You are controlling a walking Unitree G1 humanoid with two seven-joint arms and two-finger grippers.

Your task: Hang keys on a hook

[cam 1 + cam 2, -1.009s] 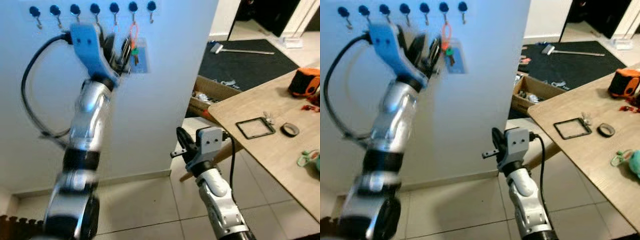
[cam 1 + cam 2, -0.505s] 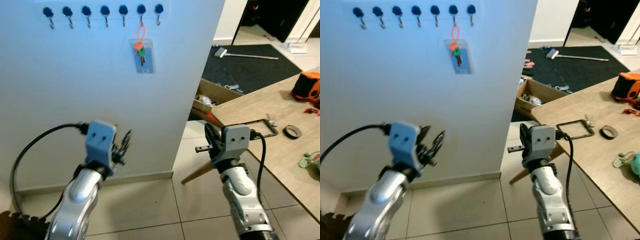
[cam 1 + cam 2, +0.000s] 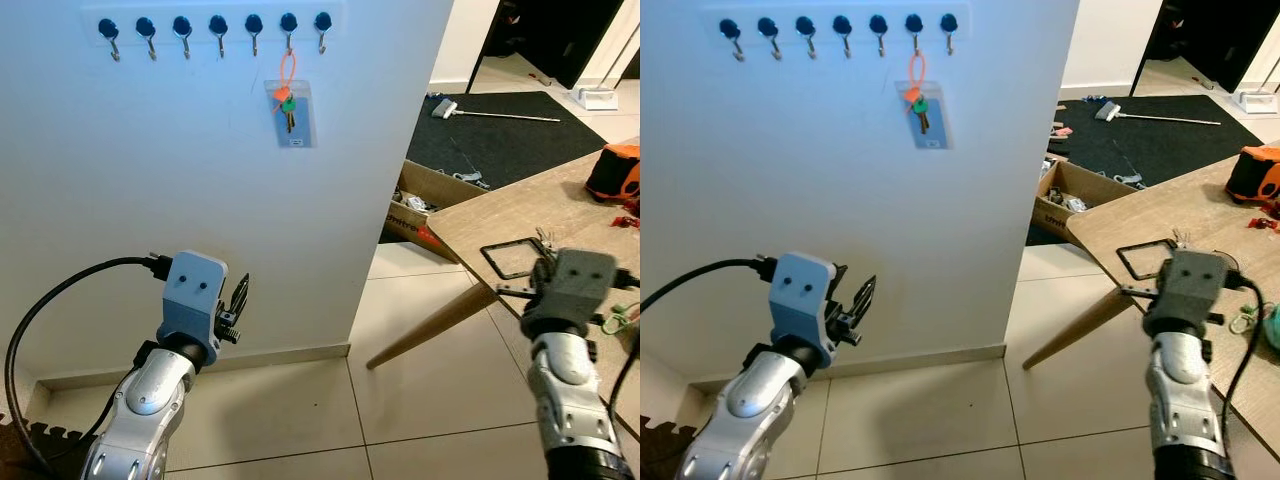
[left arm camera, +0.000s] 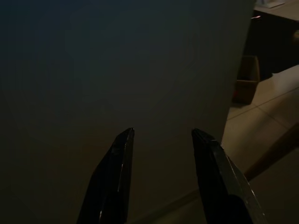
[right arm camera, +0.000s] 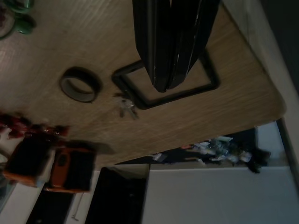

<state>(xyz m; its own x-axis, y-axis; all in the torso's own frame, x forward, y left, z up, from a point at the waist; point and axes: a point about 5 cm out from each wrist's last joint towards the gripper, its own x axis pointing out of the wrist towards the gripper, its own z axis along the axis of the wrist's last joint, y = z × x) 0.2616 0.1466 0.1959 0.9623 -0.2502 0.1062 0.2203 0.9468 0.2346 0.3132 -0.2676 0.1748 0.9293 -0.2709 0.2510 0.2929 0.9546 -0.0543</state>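
White wall (image 3: 200,200) is filling most of the scene, rising from a pale tiled floor (image 3: 300,420) and carrying a row of seven dark-knobbed metal hooks (image 3: 215,25) along its top. A bunch of keys with green and orange caps on an orange loop, backed by a clear tag (image 3: 288,105), is hanging from the second hook from the wall's right end, free of both claws.

Well below the keys, the left claw (image 3: 240,300) is hovering low in front of the wall, its two long black fingers (image 4: 117,182) standing apart with nothing between them, pointing at the bare wall surface.

To the right of the wall, the light wooden bench (image 3: 500,215) is slanting into view on a tapered wooden leg. The right claw (image 5: 170,46) is hanging over the bench corner nearest the wall, its fingers pressed together and empty. Under it a black square frame (image 5: 163,86) is lying flat on the wood, with a small bunch of silver keys (image 5: 126,107) just beside the frame and a black tape ring (image 5: 80,85) a little further along. An orange and black tool (image 3: 612,165) is sitting on the bench far from the wall.

Beyond the wall's right edge, an open cardboard box of clutter (image 3: 430,195) is sitting on the floor beside a dark rug (image 3: 500,130).
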